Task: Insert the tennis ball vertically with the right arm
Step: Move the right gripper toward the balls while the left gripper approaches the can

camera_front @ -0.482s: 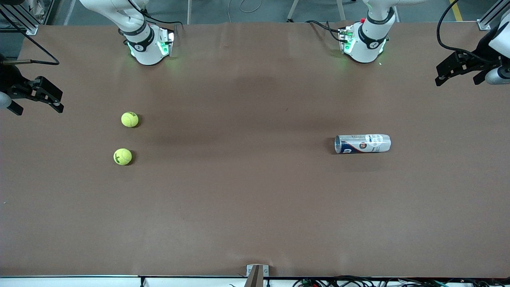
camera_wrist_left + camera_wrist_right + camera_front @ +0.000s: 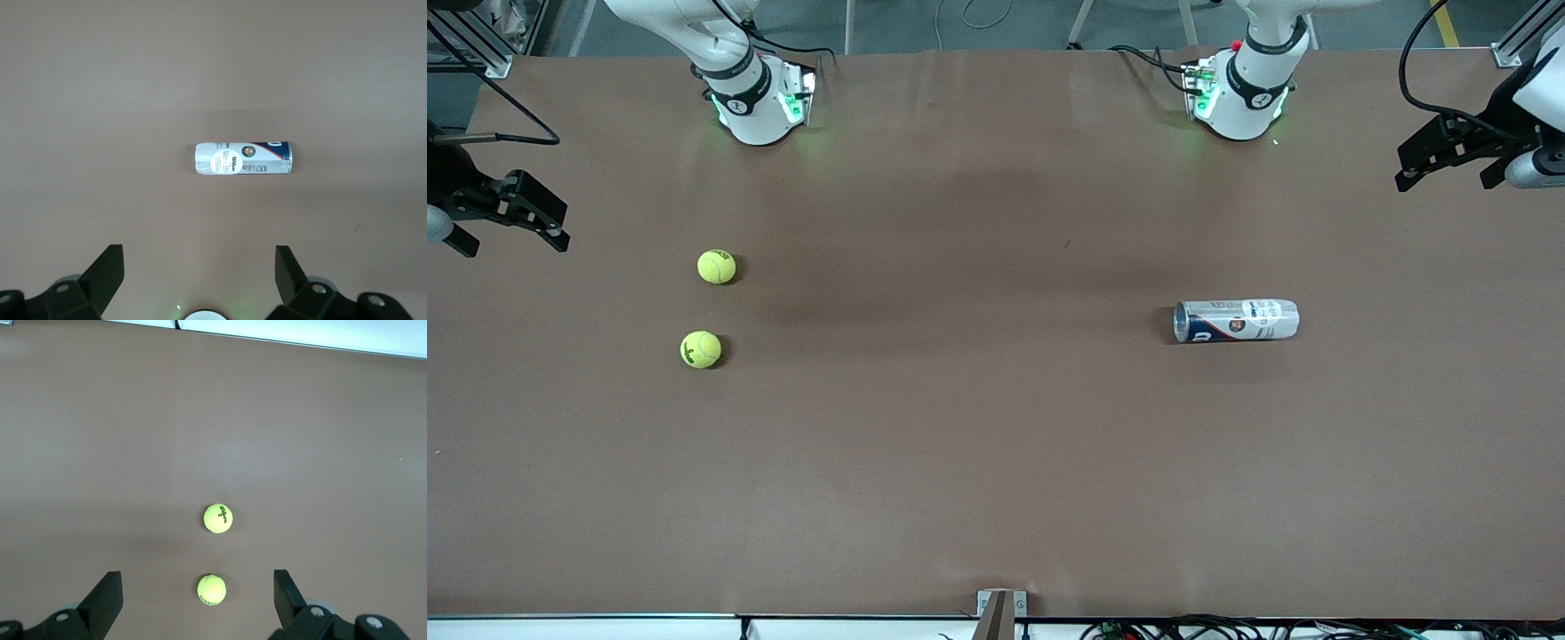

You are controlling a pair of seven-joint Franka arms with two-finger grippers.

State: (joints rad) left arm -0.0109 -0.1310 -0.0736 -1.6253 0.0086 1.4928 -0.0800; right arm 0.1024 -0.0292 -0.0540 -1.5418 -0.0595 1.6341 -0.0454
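Two yellow tennis balls lie apart on the brown table toward the right arm's end, one (image 2: 717,267) farther from the front camera and one (image 2: 701,349) nearer. In the right wrist view they are the ball (image 2: 211,590) between the fingers' line of sight and the ball (image 2: 218,518) past it. My right gripper (image 2: 562,228) (image 2: 197,585) hangs open and empty high over the table's edge at that end. A clear ball tube (image 2: 1236,320) (image 2: 243,158) lies on its side toward the left arm's end. My left gripper (image 2: 1403,169) (image 2: 199,267) waits open and empty, high over that end.
The two arm bases (image 2: 756,107) (image 2: 1240,98) stand along the table's edge farthest from the front camera. A small bracket (image 2: 1000,609) sits at the edge nearest the front camera. Bare brown table (image 2: 960,356) stretches between the balls and the tube.
The left gripper has barely moved. The balls, the tube and the right gripper have not moved.
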